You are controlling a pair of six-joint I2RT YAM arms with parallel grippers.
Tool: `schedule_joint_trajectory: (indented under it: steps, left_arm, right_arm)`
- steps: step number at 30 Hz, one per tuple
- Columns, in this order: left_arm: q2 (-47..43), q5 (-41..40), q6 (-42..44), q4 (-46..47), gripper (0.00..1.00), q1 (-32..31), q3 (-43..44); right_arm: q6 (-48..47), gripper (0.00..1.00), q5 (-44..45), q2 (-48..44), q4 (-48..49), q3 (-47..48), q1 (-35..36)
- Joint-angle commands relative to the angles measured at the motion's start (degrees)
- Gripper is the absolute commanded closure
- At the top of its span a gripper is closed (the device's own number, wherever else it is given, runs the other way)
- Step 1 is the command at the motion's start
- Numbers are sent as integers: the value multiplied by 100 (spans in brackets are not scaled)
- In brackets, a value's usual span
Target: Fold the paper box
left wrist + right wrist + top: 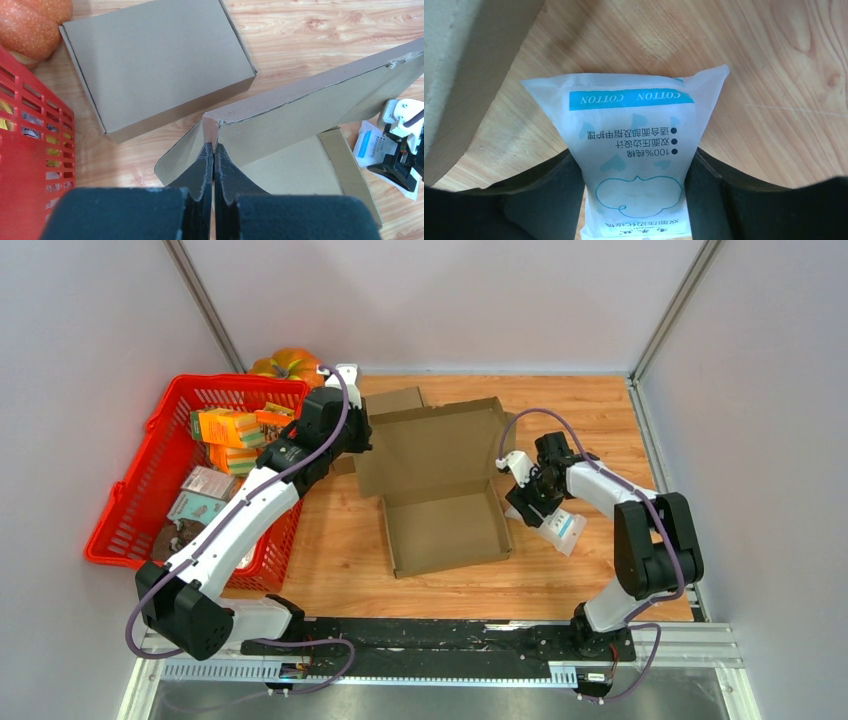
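Wooden table [600, 575]: paper box [445, 530] lid corner is pinched in closed left gripper [214, 150]; cotton pad packet [634, 125] is squeezed between right gripper [635, 167] jaws. Cardboard may be torn if yanked.

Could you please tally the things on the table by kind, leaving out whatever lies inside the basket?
Cardboard boxes: 2 (open box, closed box)
Red basket: 1
Pumpkin: 1
Cotton pad packet: 1
Total: 5
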Motion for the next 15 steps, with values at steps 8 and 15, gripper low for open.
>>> schedule_joint_trajectory:
  steps: [8,15]
  left_arm:
    - [112,38,65,-5,100,48,41]
    - [174,12,82,-50,100,48,111]
  right_arm:
    - [935,49,1533,-1887,-760,74,481]
    - [2753,38,1495,-2375,-245,732,3019]
